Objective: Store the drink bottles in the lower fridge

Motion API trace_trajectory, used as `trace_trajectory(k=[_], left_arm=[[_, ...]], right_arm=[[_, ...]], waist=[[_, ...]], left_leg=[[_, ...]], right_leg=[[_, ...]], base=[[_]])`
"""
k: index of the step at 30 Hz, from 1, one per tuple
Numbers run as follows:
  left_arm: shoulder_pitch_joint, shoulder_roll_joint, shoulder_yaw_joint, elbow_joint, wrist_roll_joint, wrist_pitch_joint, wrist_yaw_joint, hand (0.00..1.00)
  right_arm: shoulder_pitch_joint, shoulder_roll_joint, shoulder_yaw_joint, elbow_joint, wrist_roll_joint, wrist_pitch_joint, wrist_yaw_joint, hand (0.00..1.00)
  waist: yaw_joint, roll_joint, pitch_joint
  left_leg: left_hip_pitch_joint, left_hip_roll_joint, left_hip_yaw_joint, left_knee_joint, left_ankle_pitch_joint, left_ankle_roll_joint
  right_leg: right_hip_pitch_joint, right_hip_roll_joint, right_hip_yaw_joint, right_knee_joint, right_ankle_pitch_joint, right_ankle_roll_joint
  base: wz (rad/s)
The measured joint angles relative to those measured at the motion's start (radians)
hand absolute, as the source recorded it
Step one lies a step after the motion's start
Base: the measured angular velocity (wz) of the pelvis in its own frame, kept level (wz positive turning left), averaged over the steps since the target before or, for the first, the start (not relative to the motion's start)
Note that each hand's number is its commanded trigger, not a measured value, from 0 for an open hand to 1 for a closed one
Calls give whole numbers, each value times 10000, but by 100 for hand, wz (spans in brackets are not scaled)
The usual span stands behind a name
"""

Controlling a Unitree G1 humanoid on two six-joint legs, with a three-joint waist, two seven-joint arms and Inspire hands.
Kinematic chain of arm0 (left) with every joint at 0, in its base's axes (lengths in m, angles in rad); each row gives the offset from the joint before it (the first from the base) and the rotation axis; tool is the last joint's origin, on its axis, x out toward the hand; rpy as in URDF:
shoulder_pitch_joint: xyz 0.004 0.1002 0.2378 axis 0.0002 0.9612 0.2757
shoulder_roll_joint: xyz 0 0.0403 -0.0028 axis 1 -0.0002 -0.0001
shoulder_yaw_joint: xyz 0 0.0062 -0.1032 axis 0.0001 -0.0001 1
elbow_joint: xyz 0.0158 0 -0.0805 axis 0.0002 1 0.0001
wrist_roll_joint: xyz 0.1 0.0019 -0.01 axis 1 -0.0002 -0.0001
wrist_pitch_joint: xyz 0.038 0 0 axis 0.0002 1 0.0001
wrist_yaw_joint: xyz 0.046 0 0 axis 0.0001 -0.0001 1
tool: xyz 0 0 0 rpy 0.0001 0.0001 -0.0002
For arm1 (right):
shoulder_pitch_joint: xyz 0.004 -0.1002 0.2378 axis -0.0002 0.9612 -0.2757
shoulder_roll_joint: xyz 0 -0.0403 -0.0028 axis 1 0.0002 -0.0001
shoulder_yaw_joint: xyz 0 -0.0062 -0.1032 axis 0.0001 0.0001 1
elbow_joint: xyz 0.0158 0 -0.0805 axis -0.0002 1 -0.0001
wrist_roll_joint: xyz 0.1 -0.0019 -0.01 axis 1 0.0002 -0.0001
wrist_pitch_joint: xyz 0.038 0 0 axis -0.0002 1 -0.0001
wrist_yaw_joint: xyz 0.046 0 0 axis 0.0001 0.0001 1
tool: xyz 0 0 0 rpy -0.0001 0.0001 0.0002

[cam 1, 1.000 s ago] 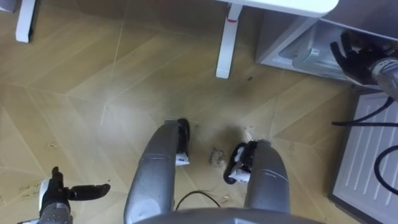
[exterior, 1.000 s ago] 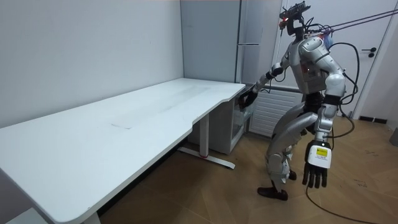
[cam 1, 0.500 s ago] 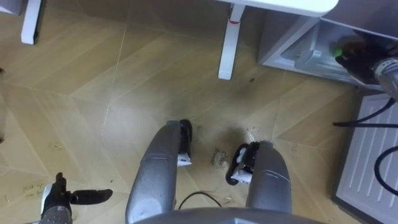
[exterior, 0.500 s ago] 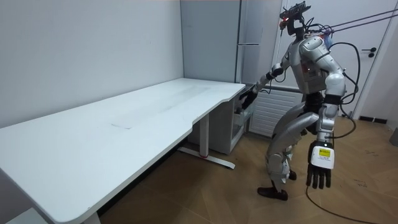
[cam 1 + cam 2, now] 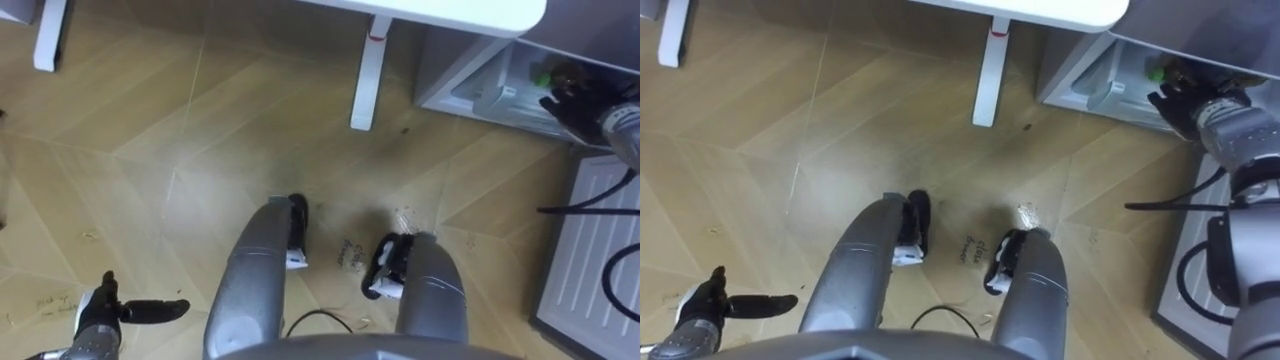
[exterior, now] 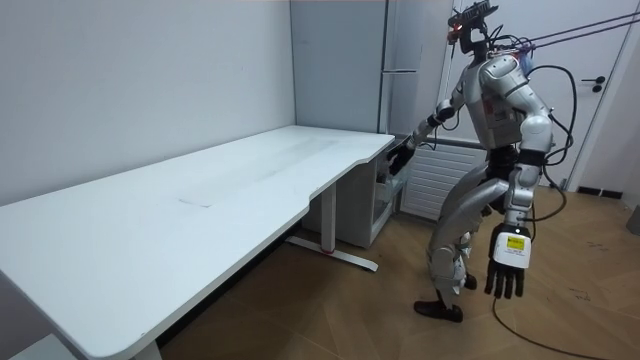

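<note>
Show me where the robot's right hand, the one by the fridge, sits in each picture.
Left eye view: right hand at the upper right edge, at the lower fridge.
Right eye view: upper right again, at the fridge.
Room view: near the middle, just past the white desk's far end.
Shared landmark: the white desk leg, left of the hand in every view.
</note>
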Motion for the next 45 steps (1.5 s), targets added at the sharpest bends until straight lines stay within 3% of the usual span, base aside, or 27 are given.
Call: trace_trajectory(k=[4,9,12,14,15,17,20,26,31,32,36,40,45], left_arm=[[-64,-1,30,33,-22,-88,1,0],[-145,-10,32,629,-7,-289,-42,0],[-129,-39,33,850,-10,-278,-38,0],[-129,-165,154,895,-10,-324,-16,0],[-128,-232,211,922,-11,-333,8,0],[-102,-383,202,1147,-10,-350,23,0],[-46,-385,206,1188,22,-255,24,0],[-26,-460,207,1198,-14,-262,34,0],[-26,-648,191,1193,-14,-269,60,0],[-27,-689,189,1192,-13,-268,59,0],[-76,-718,131,1156,-6,-194,44,0],[-294,-732,91,1189,-12,-160,31,0],[-369,-734,-42,1151,-15,-146,56,0]], right_arm=[[641,53,-1,-626,-485,-301,103,0],[1884,112,-172,-1933,-1238,-1003,190,0],[2681,126,-486,-3005,-2758,-1461,-118,0],[3114,154,-655,-3323,-3889,-1830,-533,0],[3232,168,-705,-3403,-4165,-1882,-660,0],[3755,310,-841,-3748,-5171,-2137,-1258,0],[4313,530,-843,-3975,-6459,-2293,-2087,0],[4804,764,-929,-4012,-8091,-2443,-4493,0],[4795,770,-922,-3859,-8283,-2673,-5906,0],[4788,774,-922,-3854,-8283,-2673,-6170,0],[4523,911,-920,-3407,-8196,-2681,-6888,0],[3928,1223,-906,-2774,-7408,-2671,-7216,0],[3146,1215,-908,-2381,-4601,-2674,-7264,0]], waist=[[19,14,-8],[-103,84,-61],[-297,90,-96],[-371,138,-213],[-366,168,-231],[-447,249,-403],[-560,270,-475],[-586,404,-459],[-590,423,-429],[-577,415,-382],[-591,490,-332],[-539,567,-294],[-464,579,-248]], left_leg=[[343,11,5,-265,23,-37],[642,68,-46,-461,13,-64],[864,57,-17,-589,3,-67],[1051,103,-16,-662,-6,-77],[1135,136,-16,-669,-19,-92],[1403,215,-29,-783,-47,-131],[1701,266,-8,-976,-4,-194],[1767,411,-11,-1038,36,-251],[1772,407,-13,-1148,77,-244],[1754,406,-11,-1172,85,-242],[1532,417,-78,-1157,87,-235],[1185,373,-28,-1146,103,-198],[932,341,214,-869,55,-183]], right_leg=[[359,46,-64,-287,32,-6],[798,163,-200,-719,119,23],[1025,178,-190,-874,165,56],[1230,268,-182,-1034,214,60],[1324,314,-181,-1098,233,54],[1627,438,-181,-1311,297,37],[1888,516,-166,-1510,351,36],[1978,694,-157,-1724,482,32],[1997,724,-154,-1875,600,-37],[1986,732,-154,-1915,619,-37],[1882,771,-238,-2056,672,-18],[1479,728,-163,-1986,695,6],[910,556,80,-1271,483,-29]], base=[[0],[-1],[-1],[-6],[-15],[-11],[-7],[-5],[-1],[0],[2],[-2],[-2]])
